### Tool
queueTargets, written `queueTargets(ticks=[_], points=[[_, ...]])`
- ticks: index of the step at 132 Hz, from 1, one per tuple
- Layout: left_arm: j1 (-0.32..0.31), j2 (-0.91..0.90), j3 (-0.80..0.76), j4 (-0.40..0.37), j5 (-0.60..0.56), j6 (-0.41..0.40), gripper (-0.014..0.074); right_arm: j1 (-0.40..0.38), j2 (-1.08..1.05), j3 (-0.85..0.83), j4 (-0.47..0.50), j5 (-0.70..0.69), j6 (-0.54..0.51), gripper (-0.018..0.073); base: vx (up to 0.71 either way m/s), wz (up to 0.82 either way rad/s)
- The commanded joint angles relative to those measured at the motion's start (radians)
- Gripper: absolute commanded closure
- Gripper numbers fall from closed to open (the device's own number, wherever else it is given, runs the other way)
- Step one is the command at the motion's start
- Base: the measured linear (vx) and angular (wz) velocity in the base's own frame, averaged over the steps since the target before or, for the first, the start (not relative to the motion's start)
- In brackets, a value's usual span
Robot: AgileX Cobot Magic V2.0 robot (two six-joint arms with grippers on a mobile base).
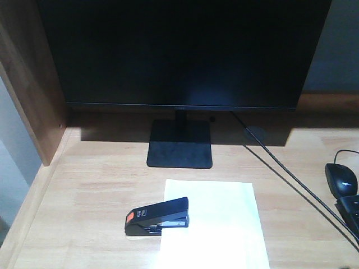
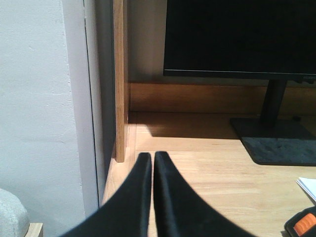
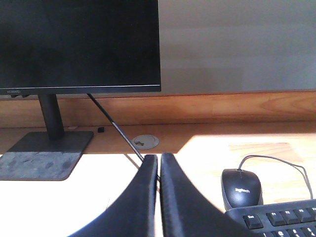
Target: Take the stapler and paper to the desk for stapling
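The black stapler (image 1: pixel 157 216) with an orange label lies on the wooden desk (image 1: pixel 84 190), its front end over the left edge of the white paper (image 1: pixel 216 224) in front of the monitor stand. In the left wrist view only the stapler's orange end (image 2: pixel 302 224) and a paper corner (image 2: pixel 308 186) show at the lower right. My left gripper (image 2: pixel 152 157) is shut and empty, near the desk's left edge. My right gripper (image 3: pixel 159 159) is shut and empty, above the bright desk between paper and mouse. Neither gripper shows in the front view.
A black monitor (image 1: pixel 179 50) on a flat stand (image 1: pixel 180 144) fills the back. A cable (image 1: pixel 291 179) runs diagonally to the right. A black mouse (image 1: pixel 341 179) and keyboard corner (image 1: pixel 350 212) sit at the right. A wooden side panel (image 1: pixel 28 84) bounds the left.
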Motion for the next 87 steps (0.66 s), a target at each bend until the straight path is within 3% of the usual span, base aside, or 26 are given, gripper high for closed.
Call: queueTargets(ticks=[1,87], points=[[0.001,-0.015,0.01,-0.01,-0.071,-0.008,0.0603,0.0,-0.011,0.005,-0.01,-0.069,-0.01,0.0565,0.0,0.0],[0.001,-0.015,0.01,-0.01,-0.071,-0.008,0.0603,0.0,-0.011,0.005,-0.01,-0.069,-0.01,0.0565,0.0,0.0]])
